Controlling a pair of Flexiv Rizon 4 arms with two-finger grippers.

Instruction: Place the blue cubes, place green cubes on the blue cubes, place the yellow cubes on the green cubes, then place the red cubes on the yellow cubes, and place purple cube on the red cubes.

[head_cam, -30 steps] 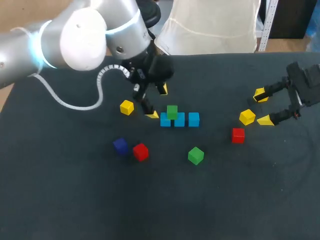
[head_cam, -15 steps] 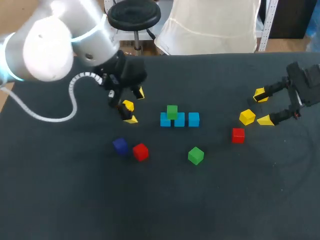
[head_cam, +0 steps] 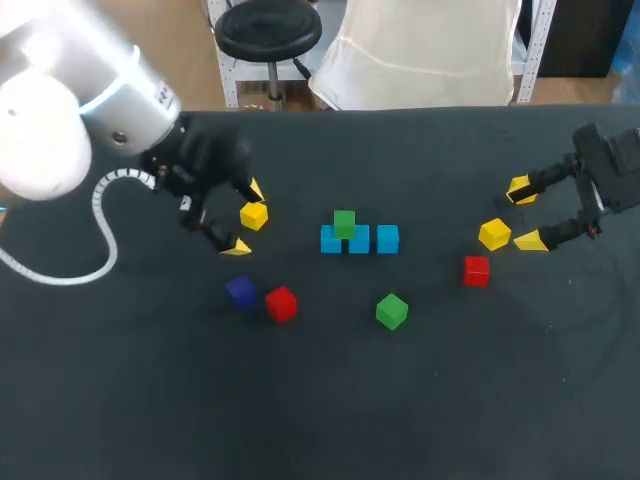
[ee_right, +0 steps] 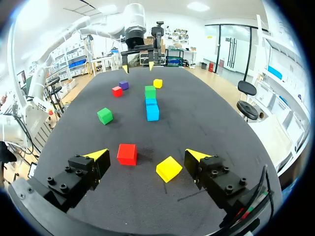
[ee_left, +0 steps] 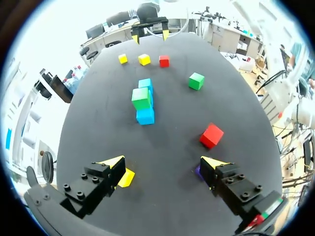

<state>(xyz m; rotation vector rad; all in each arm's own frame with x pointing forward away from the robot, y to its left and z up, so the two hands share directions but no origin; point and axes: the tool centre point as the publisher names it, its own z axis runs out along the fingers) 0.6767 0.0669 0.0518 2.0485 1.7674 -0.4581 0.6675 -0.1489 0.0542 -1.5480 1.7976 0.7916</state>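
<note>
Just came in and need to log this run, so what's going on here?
The left arm is moving over a table of cubes. Three blue cubes sit in a row with one green cube on top. The left gripper is open, with a yellow cube by one finger. The right gripper is open near a second yellow cube. Nothing is held.

Left hand [head_cam: 246, 217] swung leftward off the blue cubes [head_cam: 359, 240], now beside yellow cube [head_cam: 254, 214]

The table [head_cam: 320, 410] looks matt, the green cube [head_cam: 391, 311] smooth, the left arm's [head_cam: 60, 140] shell glossy.
</note>
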